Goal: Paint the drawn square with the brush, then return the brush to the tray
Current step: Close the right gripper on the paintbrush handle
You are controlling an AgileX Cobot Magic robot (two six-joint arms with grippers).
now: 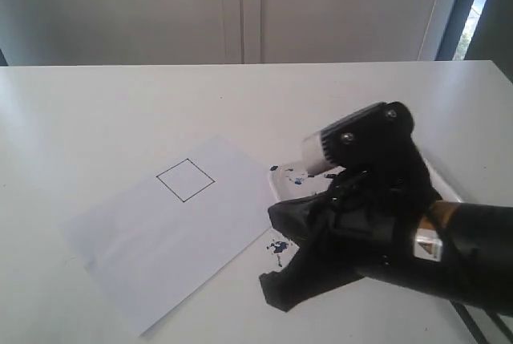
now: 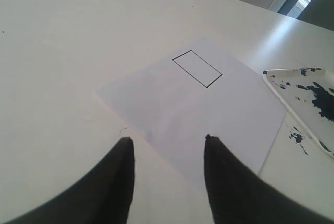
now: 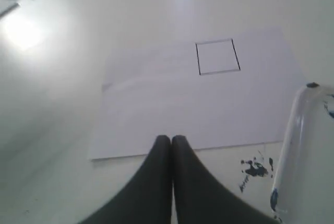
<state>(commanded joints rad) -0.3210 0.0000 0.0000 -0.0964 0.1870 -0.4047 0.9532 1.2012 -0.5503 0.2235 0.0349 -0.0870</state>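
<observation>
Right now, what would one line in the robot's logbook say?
thin black-outlined square: unpainted | right gripper: shut, empty | left gripper: open, empty | glossy white paint-spattered tray: beside white paper

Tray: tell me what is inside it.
The tray holds a dark blue paint puddle and splatters. In the exterior view the right arm covers most of it, so no brush can be made out.

Drawn square [image 1: 185, 180]: thin black outline, tilted, interior plain white, on paper sheet left of centre on worktop. Tray [image 2: 289, 104]: glossy white, raised rim, dark-blue paint splatters, just right of paper.
</observation>
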